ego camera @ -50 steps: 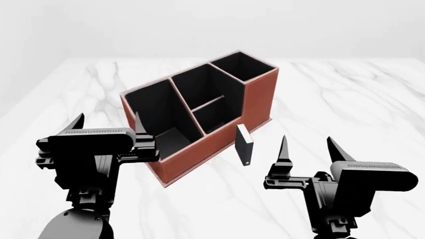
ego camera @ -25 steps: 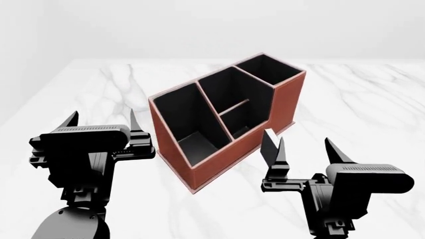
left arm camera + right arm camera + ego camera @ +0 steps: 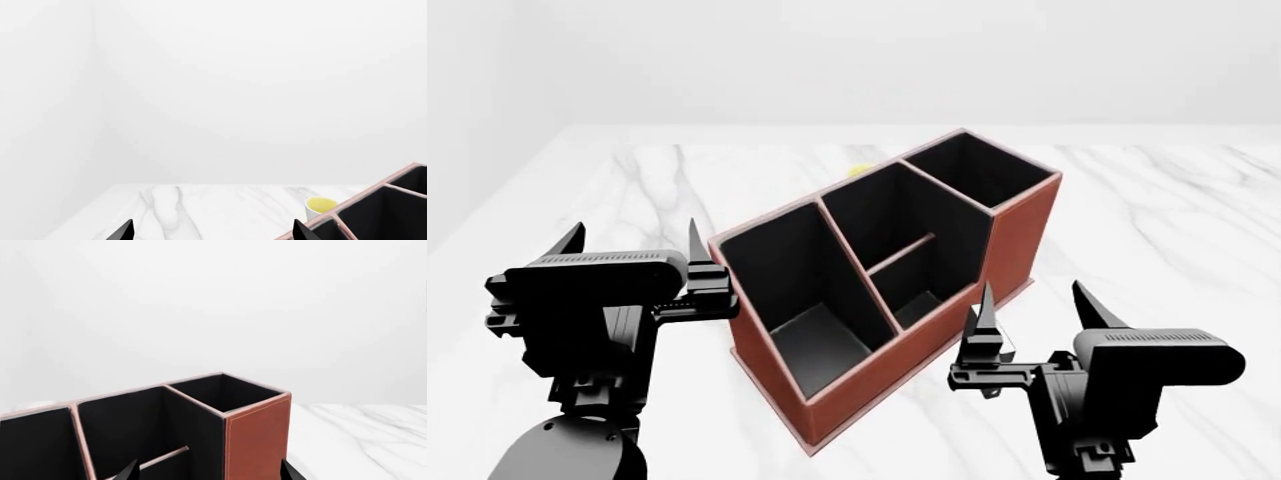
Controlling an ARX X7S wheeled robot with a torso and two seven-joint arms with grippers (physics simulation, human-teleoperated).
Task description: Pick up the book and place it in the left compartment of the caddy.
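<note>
The caddy (image 3: 1021, 235) is a reddish-brown box with black bays and stands at an angle in the middle of the head view. Its left compartment (image 3: 777, 270), the long bay nearest my left arm, holds nothing. The book is partly visible in the head view. My left gripper (image 3: 630, 240) hangs open and empty just left of the caddy, whose corner (image 3: 373, 192) edges into the left wrist view. My right gripper (image 3: 1034, 300) is open and empty in front of the caddy's taller end. In the right wrist view that gripper (image 3: 210, 472) faces the caddy's brown end wall (image 3: 257, 440) at close range.
A small yellow and white cup (image 3: 320, 205) stands on the white marble table (image 3: 1148, 220) beyond the caddy; only a yellow sliver (image 3: 857, 171) of it shows in the head view. A plain white wall closes the back.
The view has shifted, so the caddy now sits lower and further right, closer to my right gripper. The book, earlier standing in front of the caddy, is now partly hidden behind the right fingers.
</note>
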